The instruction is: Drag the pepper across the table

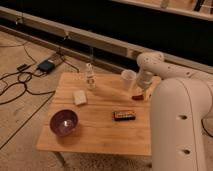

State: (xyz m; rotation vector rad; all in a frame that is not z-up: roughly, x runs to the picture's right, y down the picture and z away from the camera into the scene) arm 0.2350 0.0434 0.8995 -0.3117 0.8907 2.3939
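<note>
We record one low table (100, 136) at the centre of the frame, with a light wooden plank top and one thin leg (59, 158) showing under its lower left corner. On the top we list a purple bowl (63, 123) at the lower left, a small pale block (79, 97) left of centre, and a clear bottle (90, 77) upright near the far edge. A white cup (128, 80) stands upright at the upper right, and a flat black box with orange marks (124, 115) lies right of centre. The pepper (137, 96), small, red and slender, lies at the right edge of the top, just right of the cup and above the black box in the frame. The gripper (140, 90) hangs directly over the pepper, its jaws spread wide; we cannot tell whether it touches the pepper. The white arm (150, 62) bends down to it from the upper right, and the robot's white body (180, 125) fills the lower right of the frame. Of the room, we note a beige carpeted floor (20, 135) around the table. Black cables (15, 85) trail over it at the left and lead toward a dark box-like device (46, 65) on the floor beyond the table's upper left corner. A dark wall (100, 17) runs across the top of the frame, with a pale ledge (75, 36) along its foot.
</note>
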